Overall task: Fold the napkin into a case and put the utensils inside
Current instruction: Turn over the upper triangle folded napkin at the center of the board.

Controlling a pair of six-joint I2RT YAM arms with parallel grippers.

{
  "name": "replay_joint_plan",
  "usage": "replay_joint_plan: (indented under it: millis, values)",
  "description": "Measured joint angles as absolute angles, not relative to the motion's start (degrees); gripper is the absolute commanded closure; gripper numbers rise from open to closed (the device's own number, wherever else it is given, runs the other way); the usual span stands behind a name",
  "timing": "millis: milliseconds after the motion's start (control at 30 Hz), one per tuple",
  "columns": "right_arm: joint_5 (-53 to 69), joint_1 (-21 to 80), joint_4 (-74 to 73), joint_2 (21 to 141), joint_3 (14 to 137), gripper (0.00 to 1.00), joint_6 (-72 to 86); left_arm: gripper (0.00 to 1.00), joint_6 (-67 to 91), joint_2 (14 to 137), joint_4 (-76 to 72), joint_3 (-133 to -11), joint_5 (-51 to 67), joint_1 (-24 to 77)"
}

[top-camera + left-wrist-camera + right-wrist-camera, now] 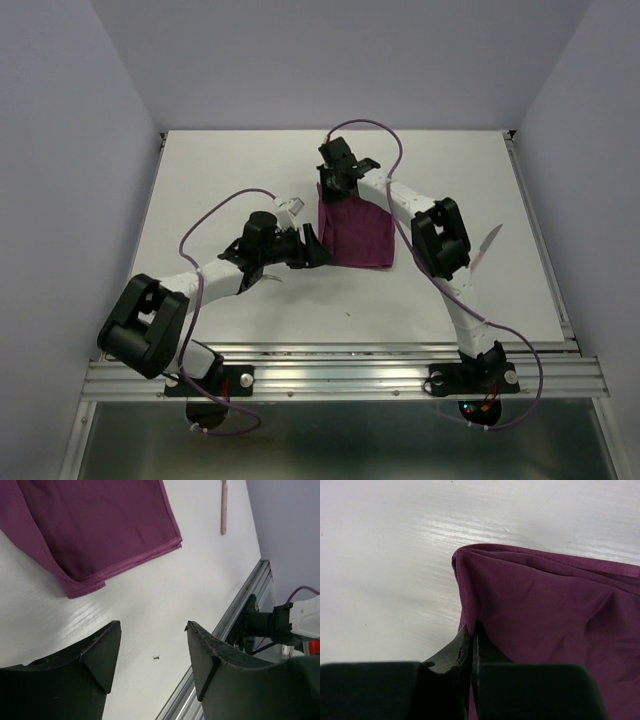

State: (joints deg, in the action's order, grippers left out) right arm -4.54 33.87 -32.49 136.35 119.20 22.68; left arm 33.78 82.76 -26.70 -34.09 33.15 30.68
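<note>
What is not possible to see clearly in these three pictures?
1. Utensil: the left wrist view shows only a pink handle; the top edge cuts off its end. In the top view it is too small to identify.
2. Napkin: in the right wrist view the shut right gripper hides how much cloth it pinches.
3. Napkin's far edge: top view, under the right gripper.

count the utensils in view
2: a utensil lies to the right of the napkin, apart from it. Another is partly hidden under the left arm.
</note>
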Motion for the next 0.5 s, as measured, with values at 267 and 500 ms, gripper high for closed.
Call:
replay_joint_plan:
  millis: [267,500]
  values:
    - [-4.54,35.51,-32.51,136.35,119.20,0.56,21.98,0.41,34.83,73.43,-21.61,-34.81,28.51,20.97]
    - [-0.08,37.98,-30.26,136.35,119.15,0.45,22.31,0.41,39.51,70.41,-18.72,-35.27,22.76,13.50]
